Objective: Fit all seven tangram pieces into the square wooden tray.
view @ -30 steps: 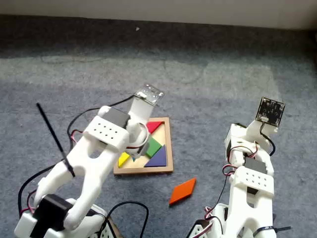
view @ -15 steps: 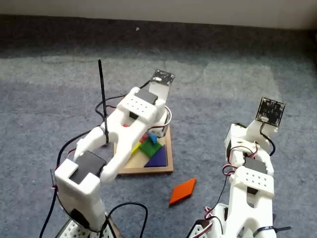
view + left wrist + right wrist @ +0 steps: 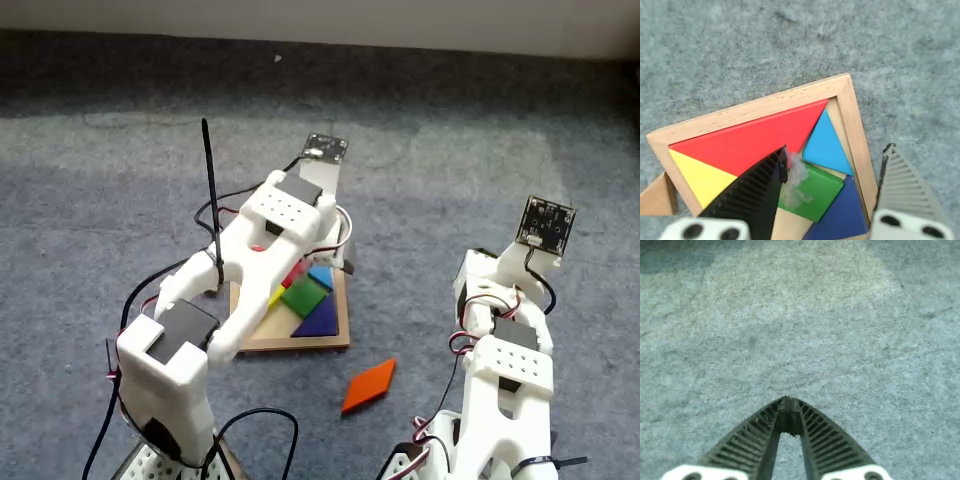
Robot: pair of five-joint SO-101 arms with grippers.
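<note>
Fingers spread astride light-blue triangle

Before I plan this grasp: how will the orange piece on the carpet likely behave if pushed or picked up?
The orange piece looks flat and rigid, so it probably stays stiff and won't roll. Lying flush on the fuzzy carpet, it likely drags when pushed, and its low edges leave little to pinch.

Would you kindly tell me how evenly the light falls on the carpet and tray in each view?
High view: the carpet has a paler lit patch and a dark band along its far edge. Right wrist view: a similar pale patch lies ahead of the shut right jaws. Left wrist view: light is even across the tray, with no glare on the red triangle.
</note>
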